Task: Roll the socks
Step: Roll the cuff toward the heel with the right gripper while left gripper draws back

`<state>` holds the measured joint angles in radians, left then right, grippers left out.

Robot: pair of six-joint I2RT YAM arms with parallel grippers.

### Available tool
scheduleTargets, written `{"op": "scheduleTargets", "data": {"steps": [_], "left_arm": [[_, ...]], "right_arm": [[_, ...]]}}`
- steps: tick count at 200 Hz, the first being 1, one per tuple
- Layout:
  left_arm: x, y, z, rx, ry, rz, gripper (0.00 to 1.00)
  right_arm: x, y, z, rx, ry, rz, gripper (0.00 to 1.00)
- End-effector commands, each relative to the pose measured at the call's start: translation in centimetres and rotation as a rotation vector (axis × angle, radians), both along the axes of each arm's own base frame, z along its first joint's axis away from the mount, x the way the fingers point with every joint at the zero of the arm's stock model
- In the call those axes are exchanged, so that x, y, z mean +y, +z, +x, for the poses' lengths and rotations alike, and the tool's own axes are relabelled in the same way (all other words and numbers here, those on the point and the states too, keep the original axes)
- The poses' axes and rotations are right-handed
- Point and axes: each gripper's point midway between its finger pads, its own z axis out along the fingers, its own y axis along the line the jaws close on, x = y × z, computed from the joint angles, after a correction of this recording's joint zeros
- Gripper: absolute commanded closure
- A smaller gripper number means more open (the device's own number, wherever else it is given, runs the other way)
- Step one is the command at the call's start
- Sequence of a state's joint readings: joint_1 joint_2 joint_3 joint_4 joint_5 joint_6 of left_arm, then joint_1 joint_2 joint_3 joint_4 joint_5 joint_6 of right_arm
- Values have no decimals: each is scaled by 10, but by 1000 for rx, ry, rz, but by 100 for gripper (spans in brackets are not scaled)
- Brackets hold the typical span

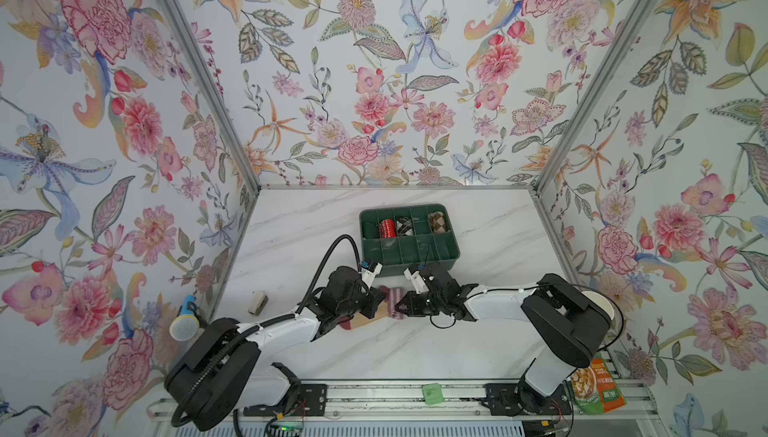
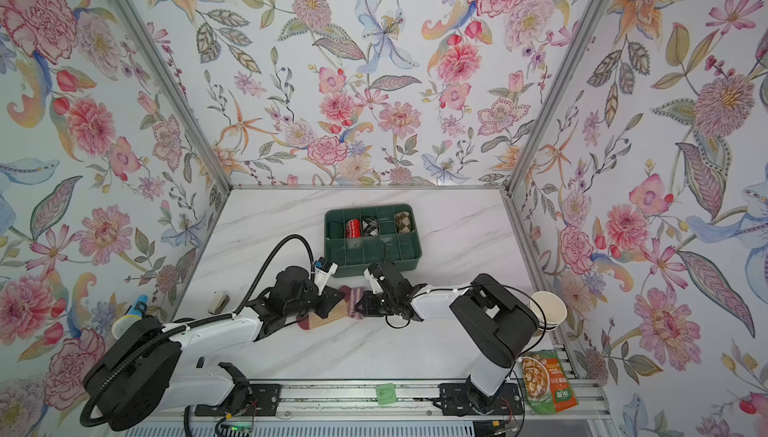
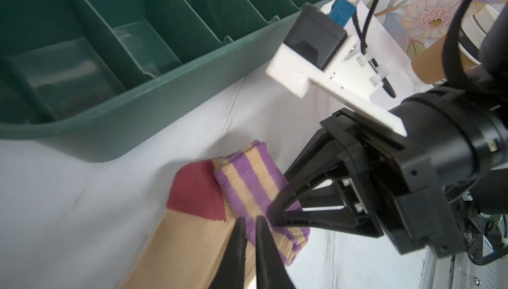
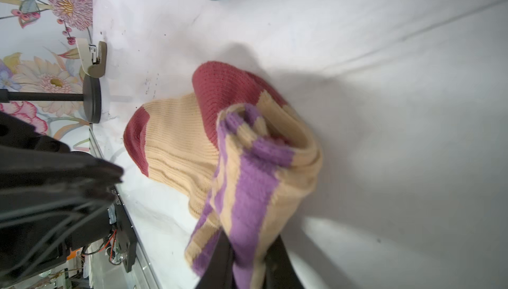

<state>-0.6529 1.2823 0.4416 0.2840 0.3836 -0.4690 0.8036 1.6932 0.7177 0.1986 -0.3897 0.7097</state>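
Note:
The socks [image 1: 376, 309] are tan with red toes and heels and purple-striped cuffs, and they lie on the white table in front of the green tray in both top views [image 2: 338, 310]. The cuff end [image 3: 247, 183] is folded back over the tan foot part. My left gripper [image 3: 249, 223] has its tips in the air above the socks, almost together, with a thin strip of purple showing between them. My right gripper [image 4: 248, 257] comes in from the opposite side and is shut on the cuff, which bunches between its fingers [image 4: 220, 260]. It also shows in the left wrist view [image 3: 272, 213].
The green divided tray [image 1: 409, 262] stands just behind both grippers and holds three rolled socks [image 1: 404, 227] in its back row. A small beige object [image 1: 257, 302] and a microphone [image 1: 185, 322] are at the left wall. Paper cups [image 2: 548, 310] and a snack packet [image 1: 596, 385] are at the right.

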Motion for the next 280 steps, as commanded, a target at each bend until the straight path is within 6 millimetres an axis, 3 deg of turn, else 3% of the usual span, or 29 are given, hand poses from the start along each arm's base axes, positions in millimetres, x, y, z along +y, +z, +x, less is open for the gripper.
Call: {"op": "scheduleTargets", "data": {"steps": [1, 64, 122, 185, 221, 280], "left_arm": [[20, -27, -15, 74, 49, 72, 89], [37, -63, -27, 135, 95, 127, 97], [44, -91, -34, 210, 103, 187, 100], [42, -105, -44, 263, 81, 183, 100], [24, -84, -32, 221, 42, 135, 100], [-24, 1, 8, 48, -26, -8, 97]], "right_arm": [[-23, -17, -8, 17, 11, -138, 92], [-24, -16, -6, 9, 33, -173, 93], [-47, -15, 0, -21, 43, -341, 93], [-69, -19, 5, -49, 38, -545, 93], [-59, -19, 3, -58, 69, -551, 93], [-53, -18, 3, -61, 78, -541, 93]]}}
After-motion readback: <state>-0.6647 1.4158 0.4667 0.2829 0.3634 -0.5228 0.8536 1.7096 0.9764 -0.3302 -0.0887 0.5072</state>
